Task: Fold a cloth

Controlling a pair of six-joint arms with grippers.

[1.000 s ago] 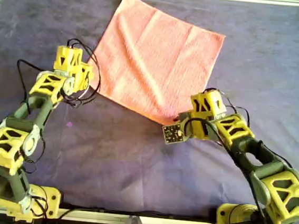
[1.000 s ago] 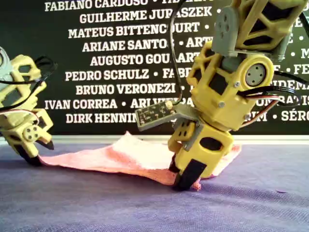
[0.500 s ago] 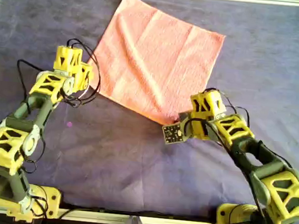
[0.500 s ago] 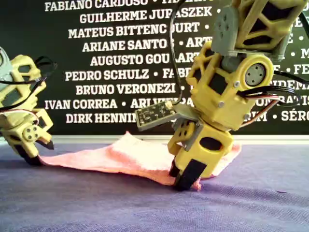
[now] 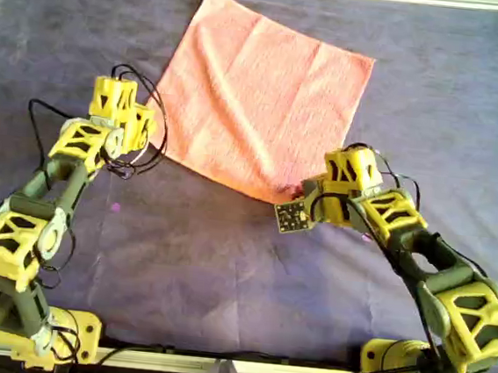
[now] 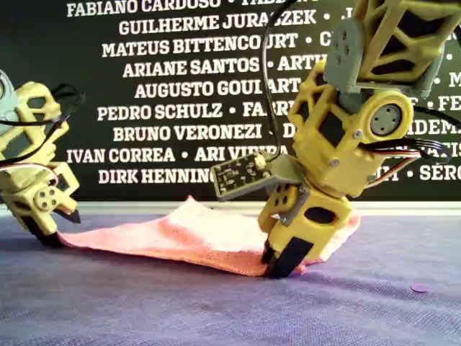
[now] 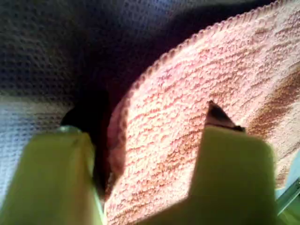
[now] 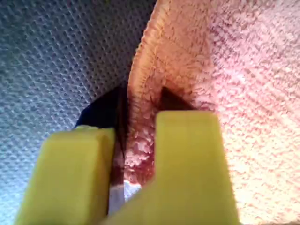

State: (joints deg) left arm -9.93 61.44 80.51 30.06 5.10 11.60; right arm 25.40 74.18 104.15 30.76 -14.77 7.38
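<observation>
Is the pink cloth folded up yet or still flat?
Still flat. The cloth lies spread open as one square on the table, no part doubled over, only its corner pinched up in the right gripper.

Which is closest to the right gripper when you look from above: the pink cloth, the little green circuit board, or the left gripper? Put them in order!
From the right gripper, in the overhead view:
1. Cloth: its near corner is pinched in the gripper.
2. Circuit board: just beside, on the same arm.
3. Left gripper: far across, at the cloth's left corner.

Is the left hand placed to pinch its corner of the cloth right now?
Probably yes: the left hand is open astride the corner of the cloth, one finger over the fabric, the cloth's edge between them.
</observation>
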